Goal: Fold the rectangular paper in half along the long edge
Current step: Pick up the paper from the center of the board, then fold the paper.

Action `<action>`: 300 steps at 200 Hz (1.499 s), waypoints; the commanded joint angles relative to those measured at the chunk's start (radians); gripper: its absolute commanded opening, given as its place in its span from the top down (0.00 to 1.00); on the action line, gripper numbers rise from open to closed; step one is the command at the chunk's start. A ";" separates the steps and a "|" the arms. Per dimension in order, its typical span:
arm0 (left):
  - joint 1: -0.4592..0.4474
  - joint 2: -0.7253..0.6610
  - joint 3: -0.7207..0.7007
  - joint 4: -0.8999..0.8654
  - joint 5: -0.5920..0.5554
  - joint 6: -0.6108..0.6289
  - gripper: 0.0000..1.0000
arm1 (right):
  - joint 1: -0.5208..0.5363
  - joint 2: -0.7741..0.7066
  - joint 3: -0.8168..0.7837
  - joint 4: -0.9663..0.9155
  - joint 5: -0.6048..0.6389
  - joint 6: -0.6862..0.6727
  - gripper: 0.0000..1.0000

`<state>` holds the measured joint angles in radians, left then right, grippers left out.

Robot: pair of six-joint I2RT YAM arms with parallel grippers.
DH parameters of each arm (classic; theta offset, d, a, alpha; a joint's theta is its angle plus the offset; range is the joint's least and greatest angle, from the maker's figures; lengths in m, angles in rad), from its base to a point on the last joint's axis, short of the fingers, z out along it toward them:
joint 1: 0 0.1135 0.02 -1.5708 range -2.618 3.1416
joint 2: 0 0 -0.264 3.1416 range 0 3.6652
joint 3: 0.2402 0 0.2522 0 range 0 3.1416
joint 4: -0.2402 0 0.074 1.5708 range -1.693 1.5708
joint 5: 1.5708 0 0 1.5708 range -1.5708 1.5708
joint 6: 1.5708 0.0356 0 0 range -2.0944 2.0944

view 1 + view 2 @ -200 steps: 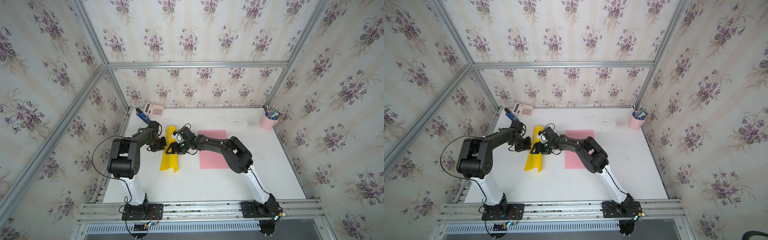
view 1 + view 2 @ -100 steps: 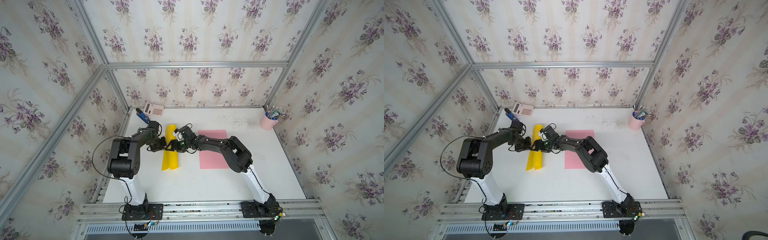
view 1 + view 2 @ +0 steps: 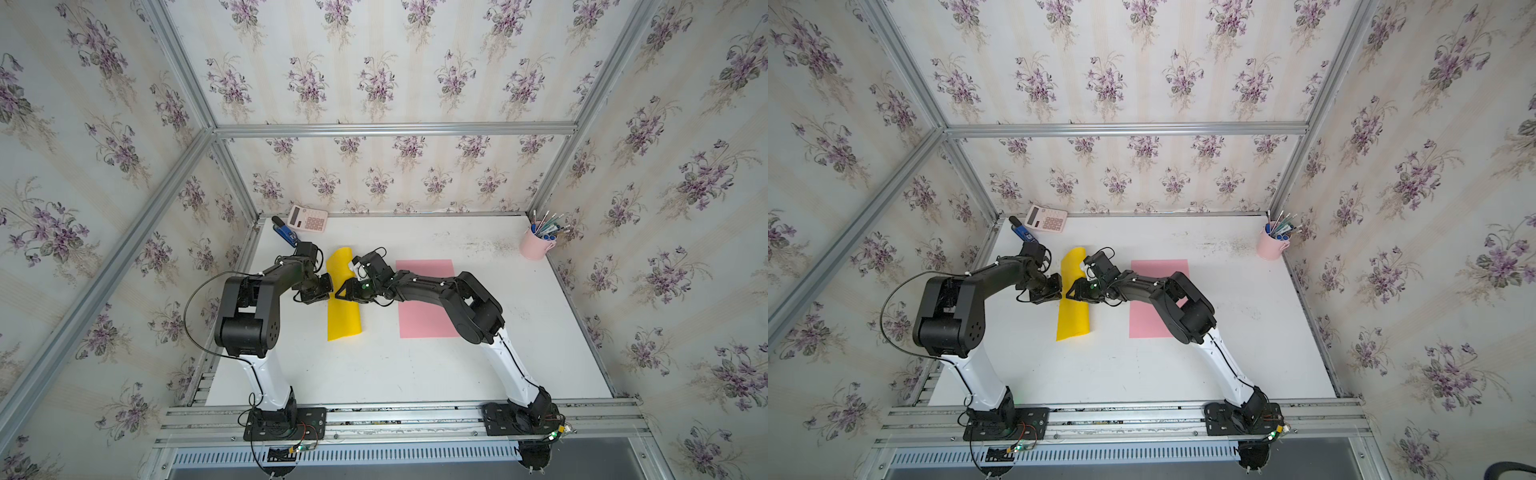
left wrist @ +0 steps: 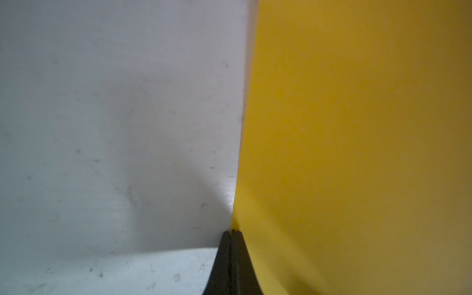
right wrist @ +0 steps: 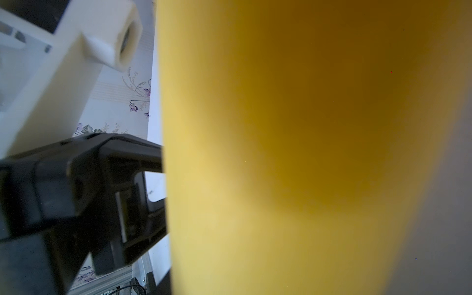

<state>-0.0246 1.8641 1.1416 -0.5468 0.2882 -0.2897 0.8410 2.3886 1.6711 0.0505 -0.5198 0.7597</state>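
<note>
The yellow paper [image 3: 343, 316] [image 3: 1073, 318] lies left of the table's middle, doubled over lengthwise into a narrow curved strip. My left gripper [image 3: 328, 286] [image 3: 1059, 286] sits low at its left edge. In the left wrist view its fingers [image 4: 224, 265] are shut together, with their tips against the paper's edge [image 4: 357, 127]. My right gripper [image 3: 338, 293] [image 3: 1069, 293] reaches in from the right over the same stretch, facing the left one. In the right wrist view the paper [image 5: 281, 153] hides its jaws, and the left gripper's black body [image 5: 76, 191] shows beside it.
A pink sheet [image 3: 424, 299] lies flat to the right, partly under my right arm. A calculator [image 3: 308, 218] and a blue tool [image 3: 284, 232] sit at the back left corner. A pink cup of pens [image 3: 537, 245] stands at the back right.
The paper's near end has swung slightly right and now lies straighter. Both grippers have stayed close together at its left edge.
</note>
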 commanded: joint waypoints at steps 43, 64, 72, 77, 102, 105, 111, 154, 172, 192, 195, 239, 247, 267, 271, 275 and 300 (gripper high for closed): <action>0.006 -0.003 -0.009 -0.006 -0.009 -0.002 0.94 | -0.002 -0.002 -0.047 -0.027 -0.044 0.040 0.61; 0.008 -0.009 -0.016 -0.004 -0.010 -0.004 0.92 | -0.003 -0.010 -0.064 0.030 -0.082 0.060 0.63; 0.007 -0.012 -0.018 -0.003 -0.010 -0.002 0.90 | -0.003 -0.013 -0.067 0.047 -0.094 0.067 0.63; 0.009 -0.014 -0.019 -0.002 -0.011 -0.004 0.89 | -0.005 -0.013 -0.068 0.057 -0.103 0.071 0.64; 0.011 -0.031 -0.032 0.006 -0.015 -0.009 0.85 | -0.011 -0.030 -0.091 0.128 -0.153 0.103 0.64; 0.010 -0.032 -0.033 0.008 -0.016 -0.010 0.84 | -0.012 -0.033 -0.097 0.139 -0.157 0.106 0.64; 0.010 -0.039 -0.039 0.010 -0.018 -0.012 0.83 | -0.015 -0.041 -0.105 0.155 -0.163 0.111 0.64; 0.012 -0.153 -0.107 0.079 0.013 -0.027 0.78 | -0.052 -0.092 -0.168 0.263 -0.220 0.168 0.65; 0.012 -0.221 -0.120 0.089 0.032 -0.035 0.77 | -0.070 -0.122 -0.194 0.317 -0.250 0.199 0.64; 0.012 -0.319 -0.127 0.088 0.034 -0.049 0.77 | -0.082 -0.161 -0.202 0.340 -0.278 0.211 0.64; 0.012 -0.334 -0.128 0.089 0.038 -0.052 0.77 | -0.084 -0.167 -0.203 0.342 -0.283 0.214 0.64; 0.020 -0.623 -0.151 0.151 0.168 -0.114 0.76 | -0.104 -0.306 -0.266 0.447 -0.351 0.289 0.65; 0.023 -0.669 -0.151 0.162 0.199 -0.126 0.75 | -0.109 -0.341 -0.282 0.455 -0.360 0.300 0.65; 0.036 -0.765 -0.148 0.183 0.276 -0.161 0.74 | -0.126 -0.435 -0.329 0.495 -0.385 0.334 0.65; 0.039 -0.780 -0.145 0.182 0.289 -0.165 0.74 | -0.130 -0.455 -0.337 0.496 -0.390 0.336 0.65; 0.045 -0.793 -0.142 0.183 0.302 -0.172 0.74 | -0.132 -0.477 -0.343 0.494 -0.395 0.337 0.65; 0.078 -0.845 -0.113 0.177 0.387 -0.218 0.79 | -0.149 -0.612 -0.360 0.419 -0.407 0.310 0.65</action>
<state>0.0296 1.0523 1.0046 -0.3988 0.5556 -0.4488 0.7017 1.8790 1.3190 0.4839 -0.8886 1.0744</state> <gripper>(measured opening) 0.233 0.350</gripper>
